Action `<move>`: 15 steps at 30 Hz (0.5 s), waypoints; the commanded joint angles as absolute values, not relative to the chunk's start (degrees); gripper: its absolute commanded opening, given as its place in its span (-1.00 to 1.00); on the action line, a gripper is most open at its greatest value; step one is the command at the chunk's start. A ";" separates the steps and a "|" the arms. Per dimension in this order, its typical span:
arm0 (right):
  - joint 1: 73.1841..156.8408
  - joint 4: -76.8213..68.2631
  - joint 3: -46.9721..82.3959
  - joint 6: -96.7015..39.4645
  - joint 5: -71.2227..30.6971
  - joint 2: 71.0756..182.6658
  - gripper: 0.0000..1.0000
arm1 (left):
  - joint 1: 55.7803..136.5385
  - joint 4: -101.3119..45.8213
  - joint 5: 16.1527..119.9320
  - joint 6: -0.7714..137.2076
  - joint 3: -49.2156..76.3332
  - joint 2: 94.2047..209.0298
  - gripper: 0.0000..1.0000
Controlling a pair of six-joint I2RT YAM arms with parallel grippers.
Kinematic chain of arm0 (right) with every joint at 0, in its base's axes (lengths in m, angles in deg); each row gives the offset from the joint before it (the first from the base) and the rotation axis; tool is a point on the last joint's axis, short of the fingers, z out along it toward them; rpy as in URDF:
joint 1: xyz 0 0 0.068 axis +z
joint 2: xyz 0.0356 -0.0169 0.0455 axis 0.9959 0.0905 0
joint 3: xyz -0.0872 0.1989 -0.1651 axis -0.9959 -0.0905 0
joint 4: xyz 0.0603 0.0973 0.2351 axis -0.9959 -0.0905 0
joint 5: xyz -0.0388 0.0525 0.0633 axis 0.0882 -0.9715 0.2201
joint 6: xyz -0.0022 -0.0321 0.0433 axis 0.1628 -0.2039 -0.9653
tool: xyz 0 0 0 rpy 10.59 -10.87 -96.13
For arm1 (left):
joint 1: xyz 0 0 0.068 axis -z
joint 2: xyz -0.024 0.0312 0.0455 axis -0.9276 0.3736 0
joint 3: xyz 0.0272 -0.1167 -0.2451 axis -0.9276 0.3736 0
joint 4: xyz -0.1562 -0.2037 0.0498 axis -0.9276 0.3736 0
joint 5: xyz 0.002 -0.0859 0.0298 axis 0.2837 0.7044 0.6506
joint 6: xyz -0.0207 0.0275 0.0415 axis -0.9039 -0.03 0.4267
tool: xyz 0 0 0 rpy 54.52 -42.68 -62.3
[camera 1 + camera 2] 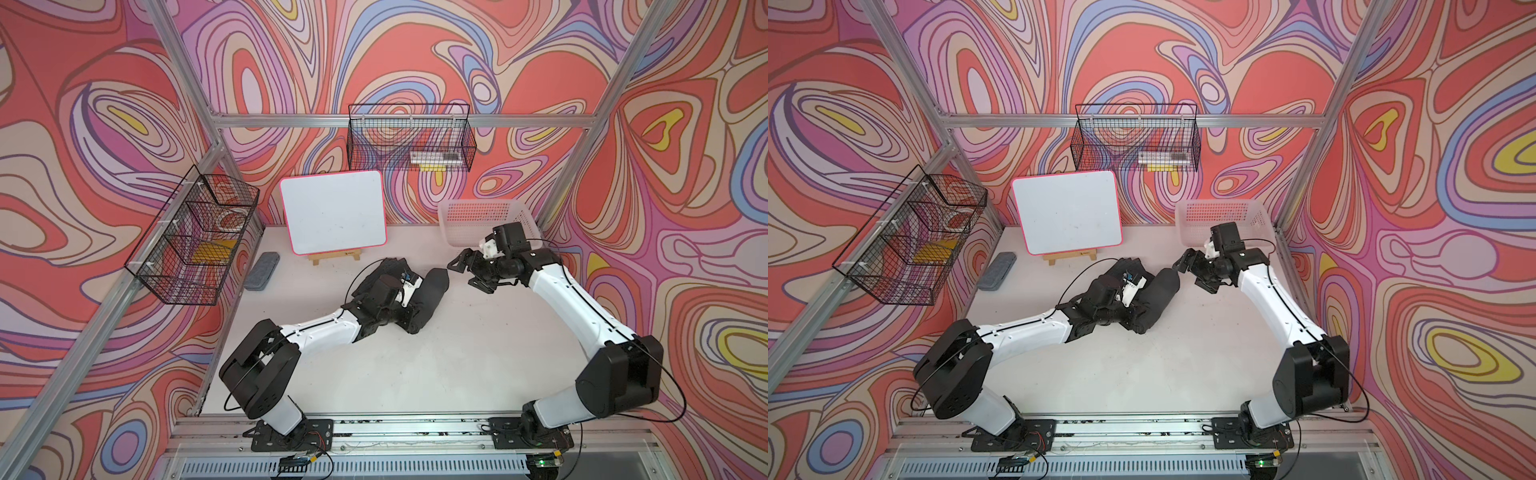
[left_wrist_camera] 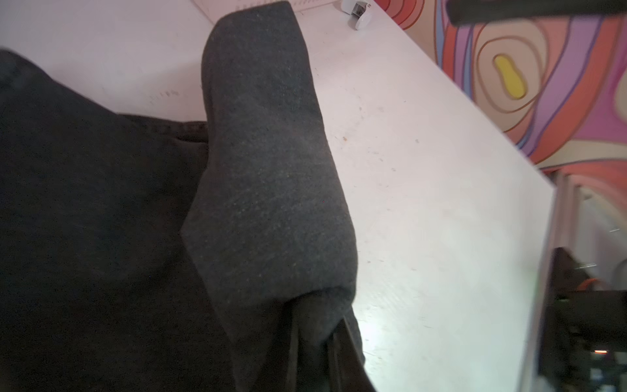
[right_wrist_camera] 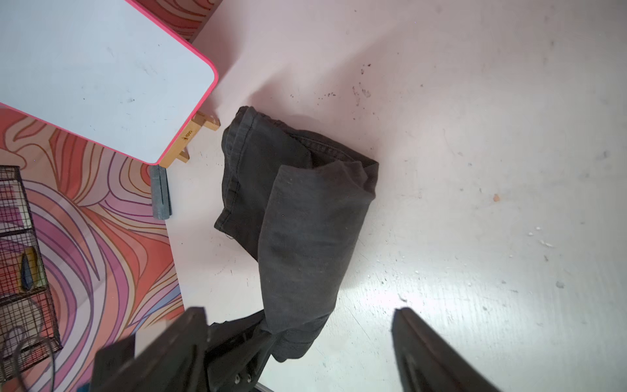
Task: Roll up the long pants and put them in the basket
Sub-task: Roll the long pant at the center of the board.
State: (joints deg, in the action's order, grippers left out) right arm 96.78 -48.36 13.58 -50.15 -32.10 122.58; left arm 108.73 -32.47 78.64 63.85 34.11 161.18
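Charcoal-black denim-like long pants (image 1: pixel 434 286) lie part-rolled on the white tabletop (image 1: pixel 415 374) before the pink-edged whiteboard (image 1: pixel 332 212); judged soft, weighty and prone to unrolling, best held at roll ends; left fingers (image 3: pixel 258 339) clamped on its near end, right fingers (image 3: pixel 424 346) apart, just clear.

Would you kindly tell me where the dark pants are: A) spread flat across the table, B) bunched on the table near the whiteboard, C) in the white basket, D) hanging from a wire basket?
B: the pants lie bunched on the table near the whiteboard, outside the white basket.
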 commanded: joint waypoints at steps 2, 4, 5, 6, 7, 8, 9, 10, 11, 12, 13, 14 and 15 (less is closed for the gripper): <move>97.73 -36.09 -0.77 -55.07 -35.21 118.97 0.96 | 107.88 -37.83 97.45 46.58 32.08 165.27 -1.00; 98.53 -28.93 -5.21 -59.04 -33.46 117.47 0.97 | 107.79 -39.31 97.08 45.20 33.28 165.78 -1.00; 98.85 -26.59 -6.38 -60.24 -32.93 118.10 0.96 | 107.57 -39.57 96.90 44.56 33.84 165.96 -1.00; 99.17 -25.69 -6.63 -61.18 -32.76 119.04 0.96 | 107.46 -39.45 96.47 44.31 34.29 165.92 -1.00; 99.83 -24.02 -7.04 -62.30 -32.70 120.20 0.97 | 107.44 -38.97 96.05 44.30 34.73 165.77 -1.00; 100.82 -22.91 -6.91 -63.37 -32.25 121.60 0.96 | 107.44 -38.85 95.74 44.15 35.37 165.51 -1.00; 102.08 -22.16 -6.52 -63.96 -31.58 122.77 0.96 | 107.44 -38.85 95.87 44.05 35.79 165.40 -1.00; 103.76 -21.56 -5.70 -64.45 -30.48 124.42 0.96 | 107.44 -38.77 95.90 43.79 36.15 165.31 -1.00; 105.28 -20.95 -4.90 -65.18 -29.71 126.19 0.96 | 107.44 -38.72 96.17 43.62 36.43 165.30 -1.00; 106.49 -19.83 -4.48 -66.00 -29.12 127.83 0.96 | 107.44 -37.90 96.29 43.67 36.41 165.54 -1.00; 107.63 -19.00 -3.71 -67.04 -28.30 129.55 0.93 | 107.44 -36.51 96.15 44.30 36.15 165.86 -1.00; 108.46 -18.72 -3.12 -68.11 -26.92 131.22 0.86 | 107.46 -35.84 96.18 44.65 36.11 166.15 -1.00; 109.15 -18.80 -2.62 -68.83 -25.93 132.36 0.80 | 107.44 -36.56 95.88 44.58 36.64 166.03 -1.00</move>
State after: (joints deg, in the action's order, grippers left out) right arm 107.31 -23.40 -4.32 -64.93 -29.17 129.73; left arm 107.57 -37.48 93.20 45.95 35.62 165.81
